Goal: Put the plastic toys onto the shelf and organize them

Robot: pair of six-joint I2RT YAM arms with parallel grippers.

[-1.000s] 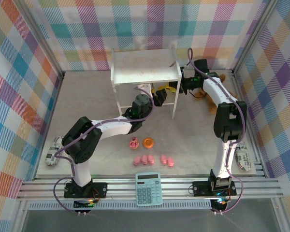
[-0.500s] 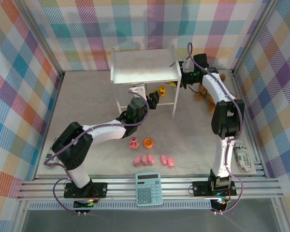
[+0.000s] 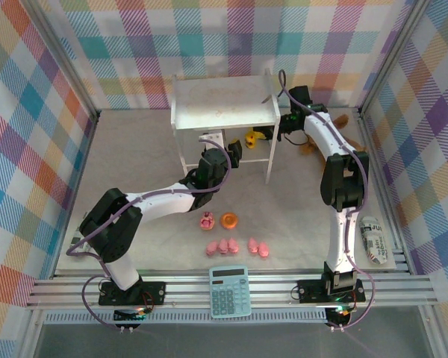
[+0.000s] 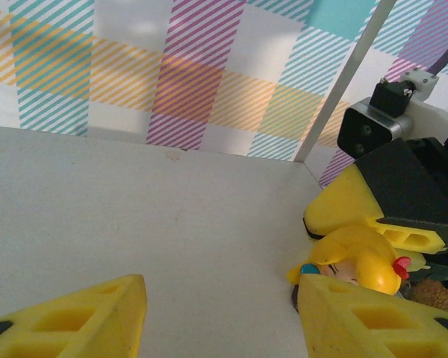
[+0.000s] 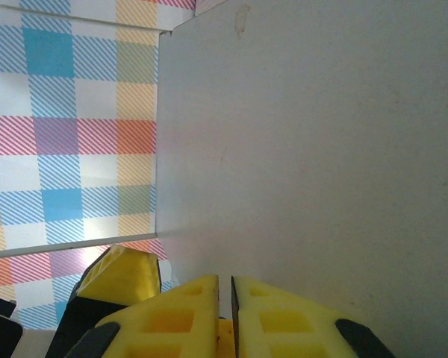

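The white shelf [image 3: 224, 104] stands at the back centre. A yellow duck [image 3: 250, 139] is by its front right leg, in my right gripper. In the left wrist view the duck [image 4: 358, 262] lies just past my right fingertip. My left gripper [image 3: 232, 153] [image 4: 220, 313] is open, with nothing between its fingers. My right gripper [image 3: 272, 135] [image 5: 225, 298] reaches in from the right and is shut on the duck, a sliver of yellow showing between its fingers. Several pink pigs [image 3: 224, 245], a pink cupcake piece [image 3: 207, 221] and an orange ring [image 3: 229, 220] lie on the table in front.
A teal calculator [image 3: 229, 291] lies at the near edge between the arm bases. A brown plush animal [image 3: 340, 119] sits behind the right arm. Crumpled packets lie at the far left [image 3: 81, 240] and far right [image 3: 375, 245]. The shelf's thin legs [image 3: 269, 160] stand close to both grippers.
My left gripper has drawn back to the left, off the duck, and stands open. My right gripper has moved slightly left and closed further on the duck.
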